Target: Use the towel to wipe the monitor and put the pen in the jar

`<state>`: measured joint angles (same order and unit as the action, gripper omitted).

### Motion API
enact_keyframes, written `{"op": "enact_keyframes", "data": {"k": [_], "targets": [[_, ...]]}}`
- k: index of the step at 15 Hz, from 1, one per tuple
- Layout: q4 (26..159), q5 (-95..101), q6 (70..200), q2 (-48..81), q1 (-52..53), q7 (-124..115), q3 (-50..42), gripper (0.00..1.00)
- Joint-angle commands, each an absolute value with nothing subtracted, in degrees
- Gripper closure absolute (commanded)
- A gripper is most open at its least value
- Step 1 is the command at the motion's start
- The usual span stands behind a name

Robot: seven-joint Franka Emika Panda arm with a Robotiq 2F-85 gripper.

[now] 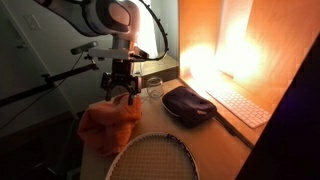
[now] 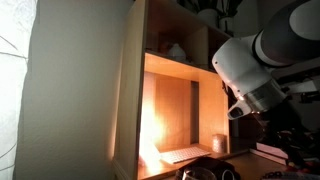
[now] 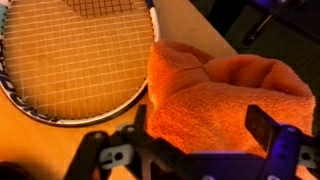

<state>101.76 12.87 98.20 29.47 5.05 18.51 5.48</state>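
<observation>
At the left end of the wooden table (image 1: 215, 138), in an exterior view, the orange towel (image 1: 110, 125) lies bunched in a soft heap near the front edge. Straight above it hangs the claw (image 1: 123, 96), pointing down from the white arm (image 1: 105, 18). Its tips are right at the top of the heap, and whether they touch the cloth cannot be told from there. The wrist view shows the claw (image 3: 200, 115) spread wide, with one dark finger (image 3: 140, 118) on each side of a raised fold of the towel (image 3: 230, 95) and nothing pinched between them. Just right of the towel, at the front edge, a racket (image 1: 155, 158) lies with its strung head flat on the table, its frame just beside the cloth. In the wrist view the racket (image 3: 70, 55) lies left of the towel. Farther back, a little right of the claw, stands the small clear jar (image 1: 153, 87), upright and apart from the towel. Right of the jar lies a dark zippered pouch (image 1: 188, 105), then a pale keyboard (image 1: 240, 105) set at a slant. At the far right, behind the keyboard, the lit wood (image 1: 240, 40) glows bright. In an exterior view the arm (image 2: 262, 62) bulks at the right, beside a wooden shelf unit (image 2: 165, 100) lit from within.
</observation>
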Motion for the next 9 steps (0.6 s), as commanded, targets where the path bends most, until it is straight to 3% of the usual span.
{"op": "enact_keyframes", "data": {"k": [1,9], "targets": [[101.46,15.17,98.78,29.15,5.84,21.00,6.49,0.00],[104.16,15.49,111.06,27.63,5.73,20.73,7.28,0.00]]}}
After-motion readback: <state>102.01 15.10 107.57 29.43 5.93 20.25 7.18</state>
